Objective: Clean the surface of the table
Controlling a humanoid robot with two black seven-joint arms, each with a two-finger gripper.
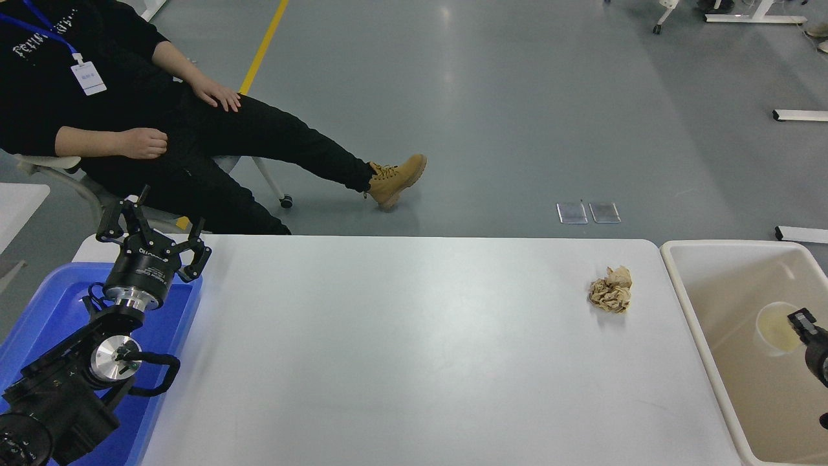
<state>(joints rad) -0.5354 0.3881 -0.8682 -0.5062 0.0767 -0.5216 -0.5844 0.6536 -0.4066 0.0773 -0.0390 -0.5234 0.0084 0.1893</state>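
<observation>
In the head view, the table surface (401, 349) is filling the lower middle of the picture, white and matte, running from the blue tray (39, 310) at its left end to the beige bin (686, 304) at its right end. 1 crumpled ball of brown paper (610, 289) is lying on the table surface toward the far right, near the bin's left wall but not touching it.

The left gripper (150, 232) is hanging over the far end of the blue tray at the lower left, its fingers splayed wide apart and gripping nothing.

The right gripper (802, 321) is poking in from the right edge over the beige bin, and only its tip is showing. A clear plastic cup (776, 329) is sitting inside the bin, touching that tip or just beside it; I cannot tell whether the fingers are parted or closed, or whether they have hold of the cup.

A person (116, 103) in black clothing is sitting beyond the table's far left corner, 1 leg stretched out across the grey floor (517, 116).
</observation>
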